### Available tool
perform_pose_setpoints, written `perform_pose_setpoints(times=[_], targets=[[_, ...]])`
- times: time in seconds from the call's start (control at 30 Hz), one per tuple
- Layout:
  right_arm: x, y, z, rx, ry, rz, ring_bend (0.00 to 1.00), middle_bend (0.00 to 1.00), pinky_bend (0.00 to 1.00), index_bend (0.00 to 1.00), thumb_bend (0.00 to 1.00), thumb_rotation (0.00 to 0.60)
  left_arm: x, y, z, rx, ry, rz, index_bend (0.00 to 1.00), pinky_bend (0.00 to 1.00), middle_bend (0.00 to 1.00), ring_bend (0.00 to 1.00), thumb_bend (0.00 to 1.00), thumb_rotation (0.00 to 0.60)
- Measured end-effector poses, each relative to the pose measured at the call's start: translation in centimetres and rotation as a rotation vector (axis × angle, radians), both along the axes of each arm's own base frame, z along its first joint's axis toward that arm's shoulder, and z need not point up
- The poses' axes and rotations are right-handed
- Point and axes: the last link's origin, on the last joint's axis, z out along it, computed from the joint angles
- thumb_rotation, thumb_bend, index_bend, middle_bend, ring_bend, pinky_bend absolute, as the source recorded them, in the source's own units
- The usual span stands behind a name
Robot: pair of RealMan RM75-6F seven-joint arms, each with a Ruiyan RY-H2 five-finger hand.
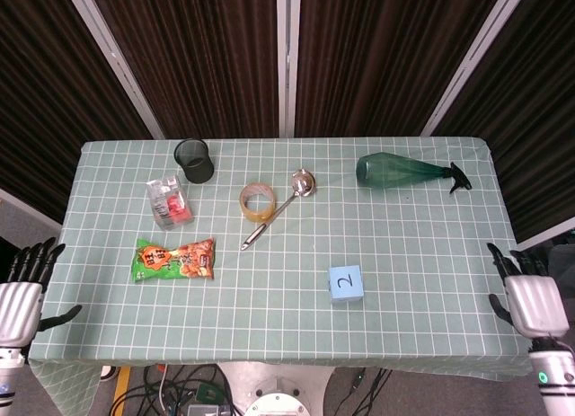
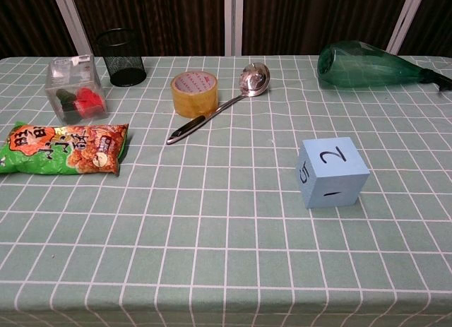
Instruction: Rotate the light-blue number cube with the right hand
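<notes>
Now the light-blue number cube point(image 1: 346, 283) sits alone on the near right part of the table point(image 1: 431, 245), its top face showing a 2, with a 5 and a 1 readable on the two sides seen from the chest view. Nothing touches it. The right hand point(image 1: 535, 303) hangs off the table's right edge, well apart from the cube, fingers spread and holding nothing; the left hand point(image 1: 20, 297) hangs off the left edge in much the same way, loose and empty. My judgement is that the turning is either finished or not begun, and these pictures alone cannot settle which; with the hand parked so far off, it looks more like the end of the job than the start.

Moving outward, a steel ladle point(image 1: 280, 205) and a roll of yellow tape point(image 1: 257, 201) lie toward the middle, and a green spray bottle point(image 1: 409, 172) lies on its side at the far right. At the far left stands a black mesh cup point(image 1: 195, 160); I cannot tell what, if anything, is in it. Just near of it is a clear plastic box point(image 1: 168, 201) holding something red and something dark. A green and orange snack bag point(image 1: 174, 259) lies flat nearer still.
</notes>
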Motion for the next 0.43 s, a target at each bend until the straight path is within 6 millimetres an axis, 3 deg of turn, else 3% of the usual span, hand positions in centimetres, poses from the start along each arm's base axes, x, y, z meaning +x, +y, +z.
perform_pose_setpoints(times=[0.23,0.43], targets=[[-4.8,3.7,-1.4,-0.154,-0.11,0.052,0.0,0.0,0.0,0.0,0.0,0.6,-0.2,-0.5,-0.8,-0.017,0.027,-0.004,0.06,0.0,0.0,0.0,0.0,0.6],[-5.3,5.1,-1.7,-0.198,-0.174,0.039,0.0,0.0,0.0,0.0,0.0,0.6,-0.7,-0.6,-1.3,-0.027,0.027,0.008,0.06,0.0,0.0,0.0,0.0,0.6]])
